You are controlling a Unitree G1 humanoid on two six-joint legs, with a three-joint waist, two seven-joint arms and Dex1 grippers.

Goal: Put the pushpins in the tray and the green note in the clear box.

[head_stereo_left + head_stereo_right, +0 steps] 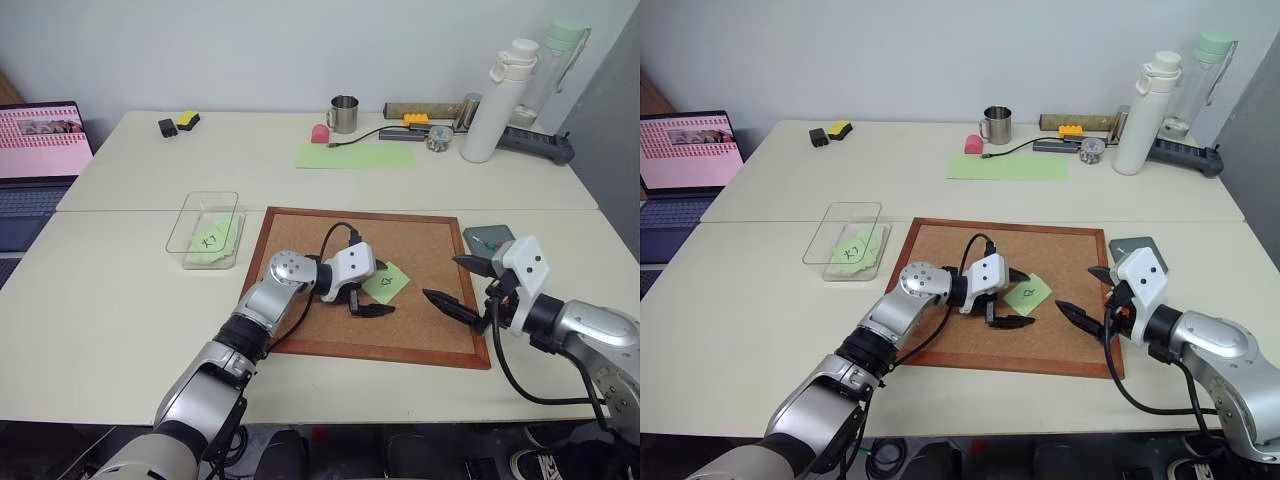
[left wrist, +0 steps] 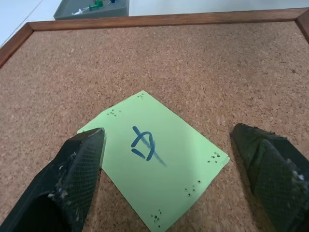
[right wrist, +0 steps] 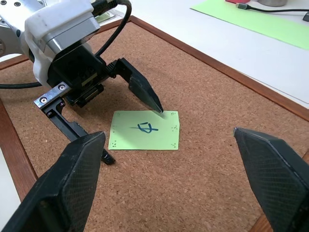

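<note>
The green note (image 2: 157,181) lies flat on the corkboard (image 1: 420,245), unpinned as far as can be seen. The left gripper (image 1: 372,293) straddles it, jaws fully spread and empty; the right gripper (image 1: 452,285), equally wide and empty, hangs nearby. The paper is light, limp and thin: pinch a corner or edge.

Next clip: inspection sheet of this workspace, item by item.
Surface: pale tables; corkboard in front.
Job's things: green note flat on corkboard, pin holes at its corners; clear box already holds another green note; tray holds pushpins.
Clutter: mug, bottles, long green sheet.
Grippers: left gripper open, fingers straddling the note; right gripper open, over the corkboard's edge.
Cables: one beside the mug.
Surroundings: laptop, wall.
</note>
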